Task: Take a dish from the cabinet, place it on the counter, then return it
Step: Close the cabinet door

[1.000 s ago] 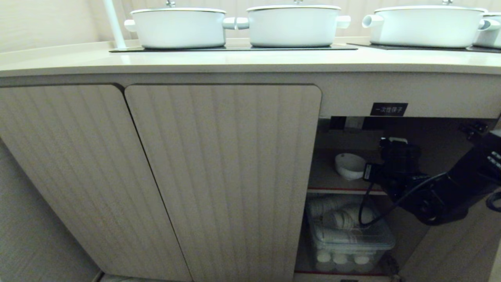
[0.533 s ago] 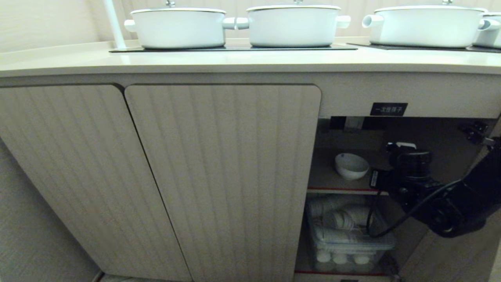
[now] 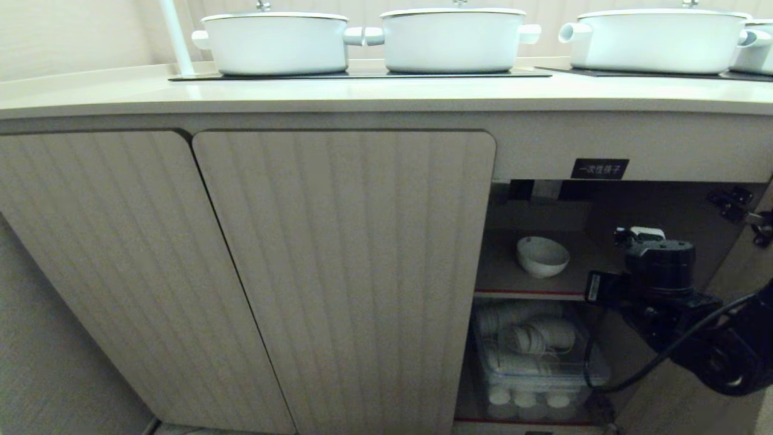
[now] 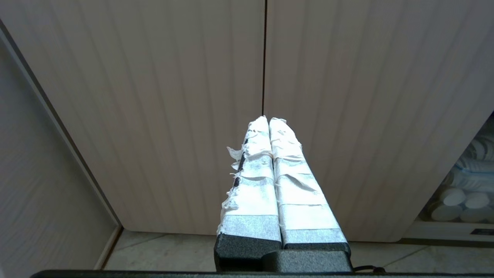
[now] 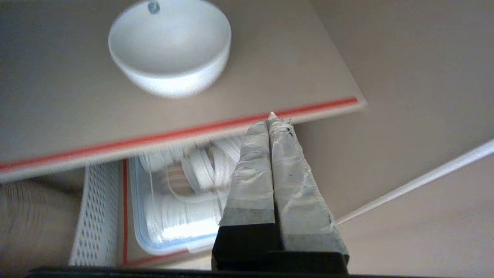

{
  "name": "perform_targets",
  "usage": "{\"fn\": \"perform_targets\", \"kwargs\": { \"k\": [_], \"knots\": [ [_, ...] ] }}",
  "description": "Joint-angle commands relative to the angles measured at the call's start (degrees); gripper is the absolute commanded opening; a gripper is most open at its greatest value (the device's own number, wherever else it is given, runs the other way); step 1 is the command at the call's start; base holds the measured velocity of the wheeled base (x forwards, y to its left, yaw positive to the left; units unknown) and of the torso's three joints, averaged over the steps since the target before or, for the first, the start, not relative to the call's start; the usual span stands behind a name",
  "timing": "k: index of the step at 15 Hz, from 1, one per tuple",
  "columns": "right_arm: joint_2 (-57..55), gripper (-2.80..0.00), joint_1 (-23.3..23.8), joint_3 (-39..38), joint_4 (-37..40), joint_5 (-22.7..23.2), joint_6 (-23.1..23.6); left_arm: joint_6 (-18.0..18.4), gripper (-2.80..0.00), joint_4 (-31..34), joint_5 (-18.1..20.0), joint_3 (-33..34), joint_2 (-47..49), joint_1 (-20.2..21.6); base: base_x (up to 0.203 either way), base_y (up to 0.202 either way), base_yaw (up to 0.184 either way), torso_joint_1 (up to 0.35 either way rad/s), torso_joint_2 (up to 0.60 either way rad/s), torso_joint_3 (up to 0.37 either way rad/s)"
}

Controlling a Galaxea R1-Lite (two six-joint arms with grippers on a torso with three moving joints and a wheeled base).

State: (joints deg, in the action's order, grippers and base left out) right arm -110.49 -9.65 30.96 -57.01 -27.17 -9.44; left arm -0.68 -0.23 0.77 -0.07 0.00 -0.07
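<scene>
The right pincer (image 5: 271,117), pressed together and empty, hangs before the shelf's red front edge (image 5: 185,133) in the open cabinet (image 3: 543,205). The dish (image 3: 542,256) sits upright on that shelf, a clear lidded box (image 3: 537,368) below it, the desk (image 3: 362,90) with white pots (image 3: 453,39) above. The left pincer (image 4: 269,120), fingers together, faces closed fluted doors (image 4: 154,96).

Dish (image 3: 542,256): glossy white ceramic look. Shelf (image 5: 270,69): smooth matt beige board, red edge strip. Cabinet doors (image 3: 338,272): matt, vertically fluted. Counter (image 3: 362,90): smooth, slight sheen. My fingers (image 5: 270,162): wrapped in rough, frayed white tape. Bin (image 3: 537,374) below: clear plastic.
</scene>
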Motion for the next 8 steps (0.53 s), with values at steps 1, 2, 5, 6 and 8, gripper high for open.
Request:
{"fn": "perform_targets", "kwargs": {
  "k": [1, 2, 5, 6, 8],
  "knots": [
    [2.9, -2.8, -0.17, -3.27, -0.76, -0.04, 0.37, -0.02, -2.8, -0.03, 0.02, 0.07, 0.0, -0.01, 0.0, 0.0, 0.0, 0.0, 0.0, 0.0],
    [4.4, -2.8, -0.19, -5.29, -1.24, 0.42, 0.68, -0.02, -2.8, -0.03, 0.02, 0.02, 0.0, -0.01, 0.0, 0.0, 0.0, 0.0, 0.0, 0.0],
    [8.08, -2.8, -0.2, -9.42, -2.18, 0.8, 1.3, -0.02, -2.8, -0.03, 0.02, -0.01, 0.0, -0.01, 0.0, 0.0, 0.0, 0.0, 0.0, 0.0],
    [9.33, -2.8, -0.23, -10.92, -2.28, 0.8, 1.94, -0.02, -2.8, -0.03, 0.02, -0.01, 0.0, 0.07, 0.0, 0.0, 0.0, 0.0, 0.0, 0.0],
    [11.82, -2.8, -0.77, -14.62, -2.42, 0.8, 2.21, -0.02, -2.8, -0.03, 0.02, -0.01, 0.0, -0.01, 0.0, 0.0, 0.0, 0.0, 0.0, 0.0]
  ]
}}
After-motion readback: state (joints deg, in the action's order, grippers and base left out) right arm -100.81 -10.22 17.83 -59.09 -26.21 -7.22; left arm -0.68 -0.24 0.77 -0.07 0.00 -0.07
